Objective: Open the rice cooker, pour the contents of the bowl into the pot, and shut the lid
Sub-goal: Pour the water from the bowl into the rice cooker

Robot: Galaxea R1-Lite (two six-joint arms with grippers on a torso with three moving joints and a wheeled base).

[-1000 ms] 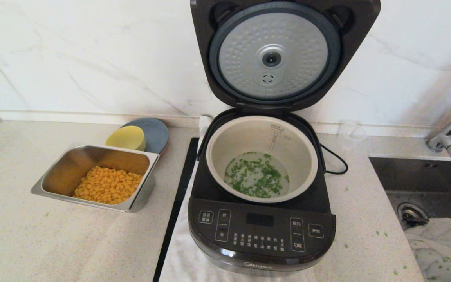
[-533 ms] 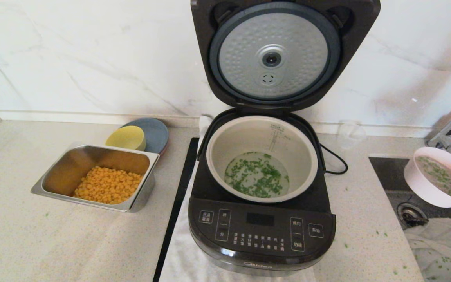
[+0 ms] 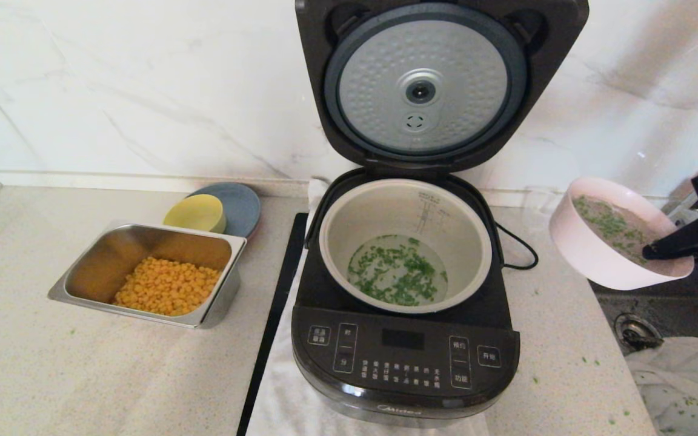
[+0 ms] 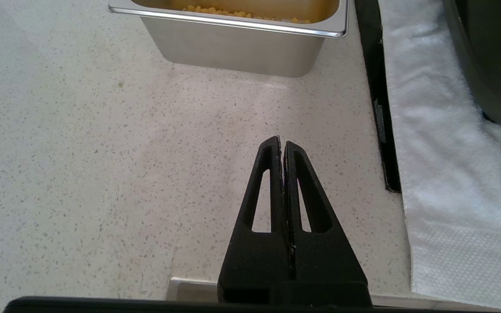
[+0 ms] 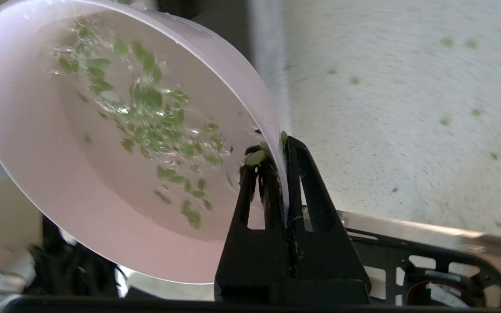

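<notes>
Holding the pink bowl (image 3: 612, 242) tilted beside the open rice cooker (image 3: 406, 339), the right gripper (image 3: 652, 251) is cut off at the frame edge. Left gripper (image 4: 283, 148) hangs pressed together over the counter (image 4: 102, 152). Right wrist view: fingers (image 5: 307, 182) pinch the rim, scallion bits (image 5: 155, 126) blurred.

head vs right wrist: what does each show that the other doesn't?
Head only: the rice cooker with its lid raised, the pot already holding green bits in water, the steel tray of corn, and the yellow bowl.

Right wrist only: the grip up close, one finger inside the rim and one outside.

Both: the right gripper shut on the tilted pink bowl, green contents in water, and the speckled counter.
</notes>
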